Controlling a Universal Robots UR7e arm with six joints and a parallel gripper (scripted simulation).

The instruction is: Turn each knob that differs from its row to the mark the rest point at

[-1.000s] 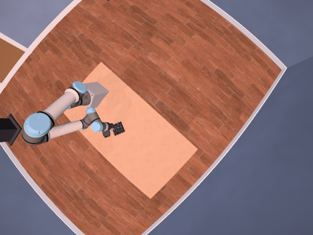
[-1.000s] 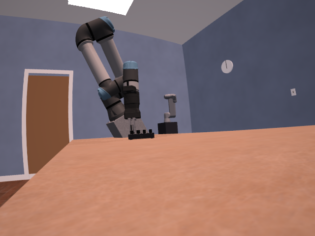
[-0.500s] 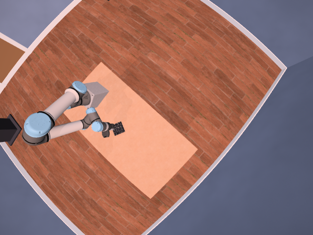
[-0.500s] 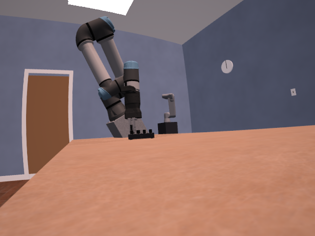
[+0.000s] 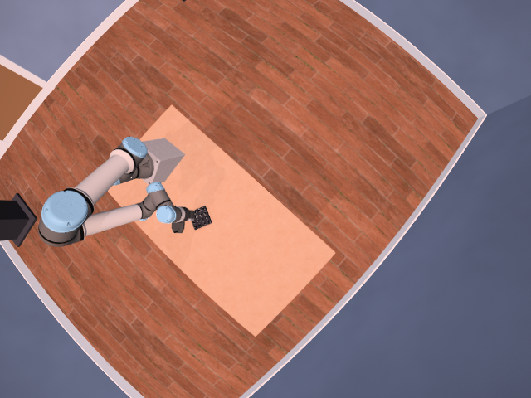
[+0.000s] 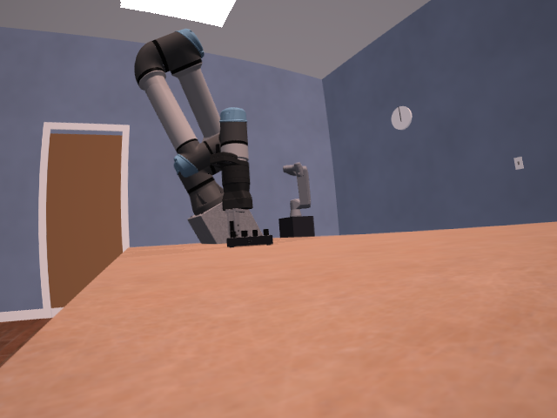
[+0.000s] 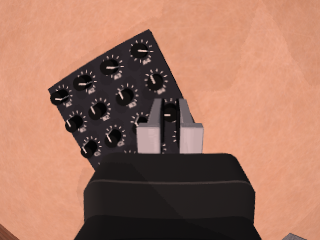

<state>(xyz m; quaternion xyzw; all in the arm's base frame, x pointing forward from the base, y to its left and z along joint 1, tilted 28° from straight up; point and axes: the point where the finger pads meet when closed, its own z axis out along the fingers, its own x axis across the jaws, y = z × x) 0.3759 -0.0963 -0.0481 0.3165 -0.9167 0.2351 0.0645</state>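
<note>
The knob box [image 7: 116, 96] lies flat on the tabletop [image 7: 254, 40], near the arm's end of it and well apart from the far, open stretch. In the wrist view it sits tilted, its left corner lower than its far corner, and its black face shows rows of small dark knobs, each with a white line and a ring of marks. The printed names are too small to read, so which row is which cannot be told from here.

The end effector [image 7: 170, 120] stands over the near right part of the box. Its two pale fingers are set narrowly, close on either side of one knob [image 7: 170, 112], which shows dark in the slot between them. They appear to be gripping that knob, though the view is small and contact at the pads is hard to confirm. The nearest knob to the left is partly covered by the left finger.

From the exterior view the box [image 6: 249, 240] is a low black slab on its feet, with several knobs rising from its top, and the end effector [image 6: 232, 229] comes straight down onto its left end. The arm [image 6: 189, 117] folds high above it from a grey pedestal [image 6: 211, 226] at the tabletop's far edge.

In the top view the box [image 5: 201, 216] lies just right of the wrist [image 5: 169, 213].
</note>
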